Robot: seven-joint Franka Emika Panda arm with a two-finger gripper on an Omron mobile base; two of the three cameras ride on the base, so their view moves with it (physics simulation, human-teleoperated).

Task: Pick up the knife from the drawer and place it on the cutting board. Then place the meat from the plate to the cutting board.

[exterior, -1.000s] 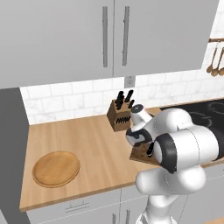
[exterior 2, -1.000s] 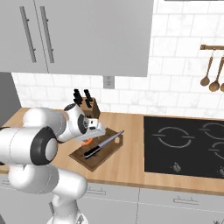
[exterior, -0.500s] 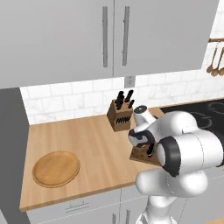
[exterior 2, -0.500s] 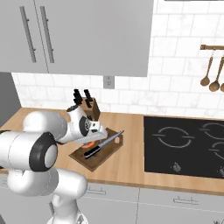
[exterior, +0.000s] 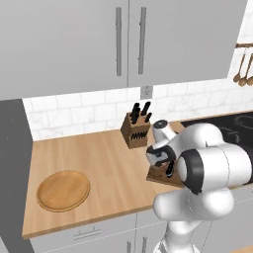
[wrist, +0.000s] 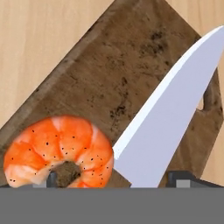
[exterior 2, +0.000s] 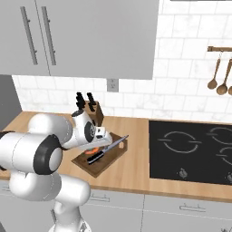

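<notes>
kitchen counter (exterior: 99,158): chef's knife (wrist: 170,127) and shrimp (wrist: 59,151) both lie on cutting board (wrist: 127,74) between wide-spread fingers (wrist: 181,179); task not yet complete.

Worktop (exterior: 99,158) bare across the middle; a hand passes freely there. Plate (exterior: 63,190) sits near front-left corner. Knife block (exterior: 136,127) stands at back edge, just behind cutting board (wrist: 127,78). Board crowded: meat (wrist: 59,151) touching knife (wrist: 170,118) blade; far corner free.
</notes>
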